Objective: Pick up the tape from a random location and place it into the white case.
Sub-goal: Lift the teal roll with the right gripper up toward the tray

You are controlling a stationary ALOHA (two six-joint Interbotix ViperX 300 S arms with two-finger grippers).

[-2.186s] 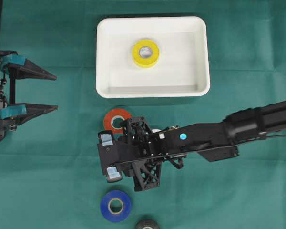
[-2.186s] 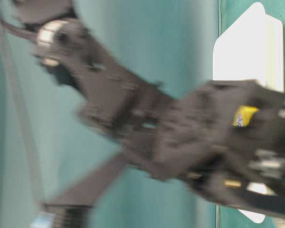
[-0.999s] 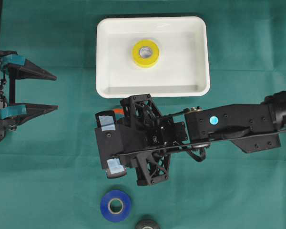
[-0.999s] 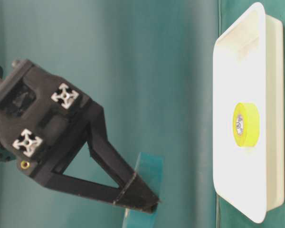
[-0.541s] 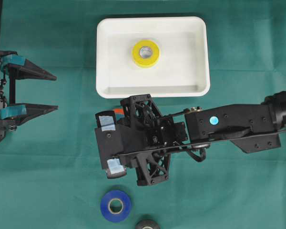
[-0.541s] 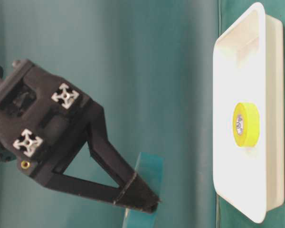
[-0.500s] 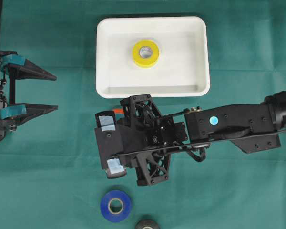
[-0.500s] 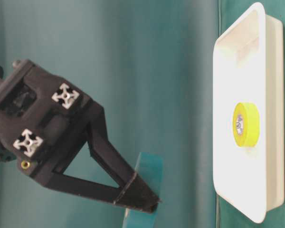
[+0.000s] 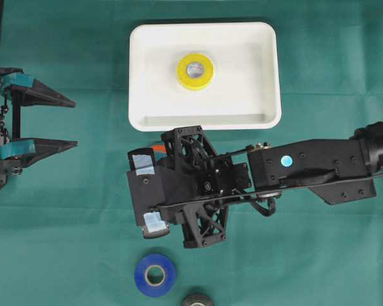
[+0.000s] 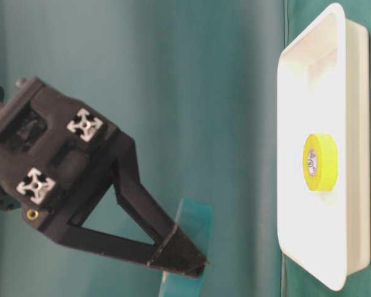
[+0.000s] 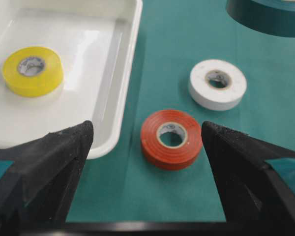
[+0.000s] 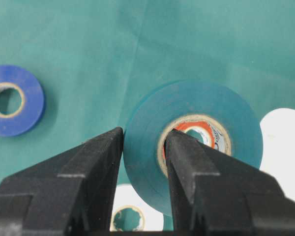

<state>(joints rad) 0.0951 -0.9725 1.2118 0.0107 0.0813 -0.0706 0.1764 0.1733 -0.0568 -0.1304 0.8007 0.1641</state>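
While its own frame hid most of the red roll [image 9: 157, 148] overhead, the right end effector [image 12: 142, 147] gripped a green tape roll [image 12: 196, 142] through its wall, raised above the surface [image 9: 64, 242]. Beyond, the white case [image 9: 268, 76] held a yellow roll [image 9: 195, 71]; the left end effector [image 9: 41, 121] stood wide open and empty.
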